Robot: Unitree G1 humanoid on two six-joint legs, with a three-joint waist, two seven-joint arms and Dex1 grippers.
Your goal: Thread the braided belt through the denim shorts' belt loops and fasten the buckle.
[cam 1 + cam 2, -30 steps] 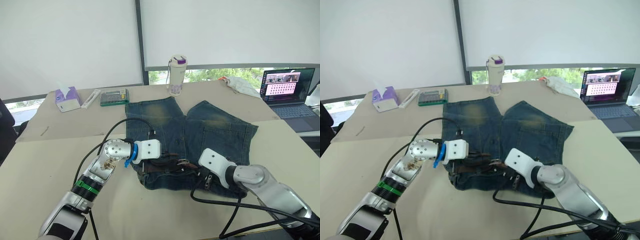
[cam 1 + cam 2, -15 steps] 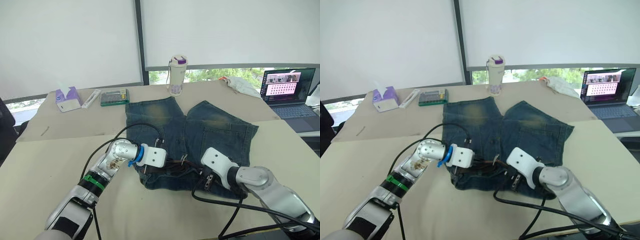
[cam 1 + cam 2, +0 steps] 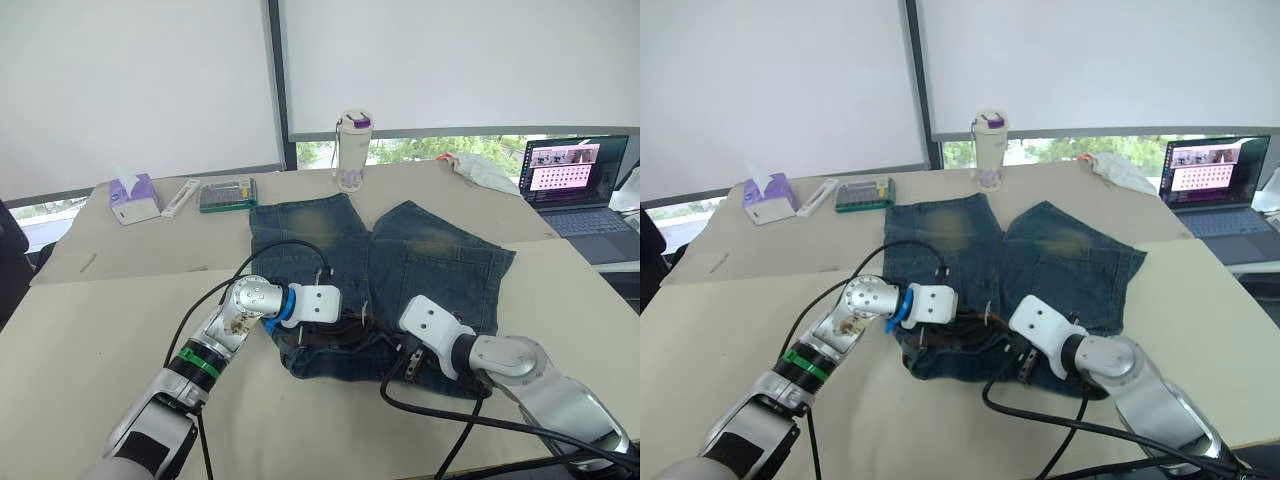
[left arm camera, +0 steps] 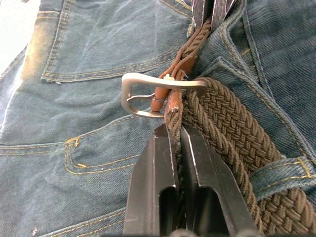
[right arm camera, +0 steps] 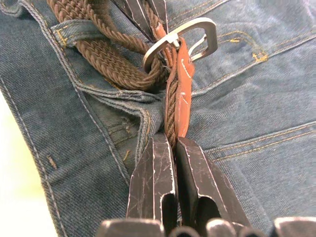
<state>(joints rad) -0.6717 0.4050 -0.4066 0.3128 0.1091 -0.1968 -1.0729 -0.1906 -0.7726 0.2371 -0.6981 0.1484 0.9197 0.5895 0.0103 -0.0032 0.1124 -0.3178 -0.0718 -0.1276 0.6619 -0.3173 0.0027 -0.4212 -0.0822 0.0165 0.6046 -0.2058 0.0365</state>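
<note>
A dark brown braided belt [image 4: 224, 133] lies along the waistband of faded blue denim shorts [image 3: 400, 260] on a beige table [image 3: 90, 330], its silvery rectangular buckle [image 4: 143, 94] at mid-waistband. The wrist views show the left gripper [image 4: 178, 134] and right gripper [image 5: 170, 142] each clamped on the strap beside the buckle; a denim belt loop [image 5: 74, 29] crosses the strap.

Both end effectors crowd the buckle [image 4: 148, 94]; bare table [image 3: 90, 330] flanks them.
</note>
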